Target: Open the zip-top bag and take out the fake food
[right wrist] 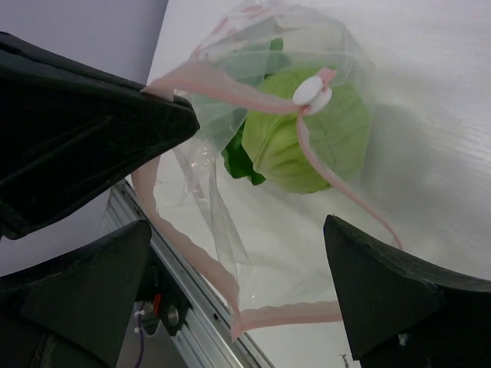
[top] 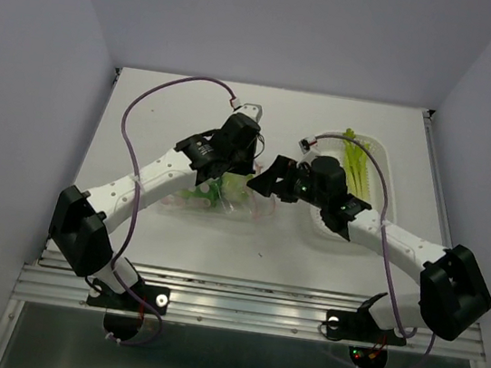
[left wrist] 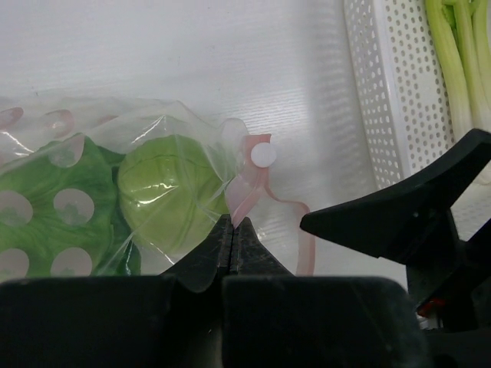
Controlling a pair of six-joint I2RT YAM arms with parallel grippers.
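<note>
The clear zip-top bag (top: 218,195) lies mid-table with its pink zip strip (right wrist: 192,253) parted and the mouth gaping. Fake food sits inside: a round light-green cabbage (left wrist: 165,195) (right wrist: 314,146) and a dark leafy piece (left wrist: 46,211). My left gripper (left wrist: 232,224) (top: 225,172) is shut on the pink strip beside the white slider (left wrist: 263,156). My right gripper (right wrist: 238,268) (top: 266,183) is open just in front of the bag's mouth, the lower lip of the strip lying between its fingers (right wrist: 383,299), touching neither. A pale green stalk (left wrist: 456,61) lies in the basket.
A white perforated basket (top: 377,157) (left wrist: 383,92) stands right of the bag, under the right arm. The table's metal front rail (right wrist: 192,322) runs along the table's front edge, well clear of the bag. Grey walls close in the table on three sides.
</note>
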